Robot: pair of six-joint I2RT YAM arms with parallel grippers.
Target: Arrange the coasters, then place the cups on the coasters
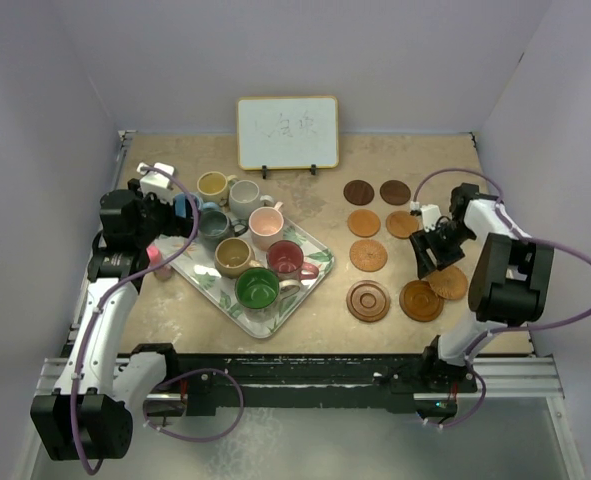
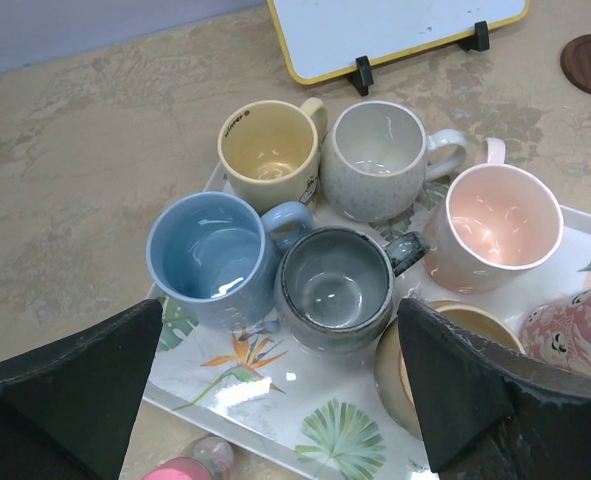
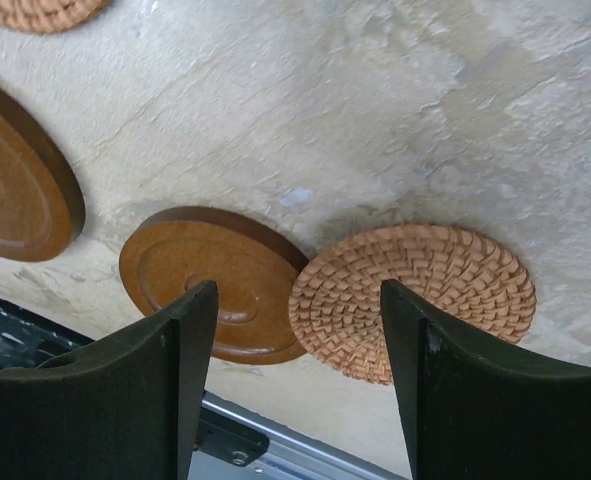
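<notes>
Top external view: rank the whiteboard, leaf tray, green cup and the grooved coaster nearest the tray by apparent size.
1. leaf tray, largest
2. whiteboard
3. green cup and grooved coaster: they look about the same width here, so not ranked against each other.

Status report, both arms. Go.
Left gripper open, over blue cup and grey cup on tray. Right gripper open, above woven coaster overlapping wooden coaster. No cup on a coaster yet.
</notes>
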